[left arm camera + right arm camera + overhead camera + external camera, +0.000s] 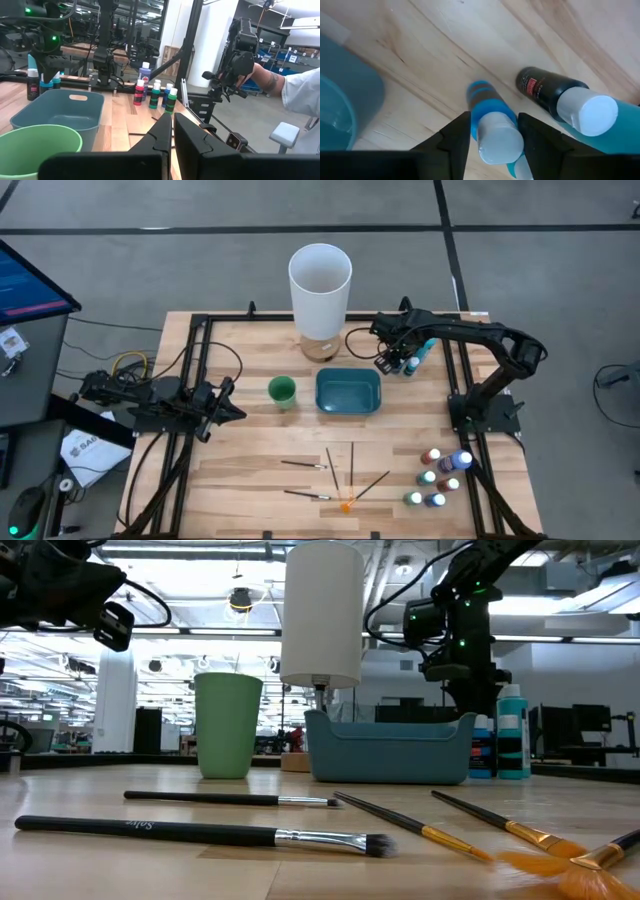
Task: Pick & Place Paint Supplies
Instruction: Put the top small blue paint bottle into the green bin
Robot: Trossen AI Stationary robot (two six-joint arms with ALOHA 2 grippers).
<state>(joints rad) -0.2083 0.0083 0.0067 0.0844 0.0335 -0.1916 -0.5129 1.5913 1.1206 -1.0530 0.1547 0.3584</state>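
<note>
My right claw [492, 131] straddles the blue bottle's white cap [501, 142], jaws part-open, nothing gripped; the dark bottle [545, 90] just beside could topple if nudged.

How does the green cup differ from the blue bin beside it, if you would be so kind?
The green cup is round and narrow; the blue bin is rectangular and wider. In the low view the cup stands taller than the bin. The cup is plain-walled, while the bin has a handle slot in one end. Both sit upright and open-topped on the table.
</note>
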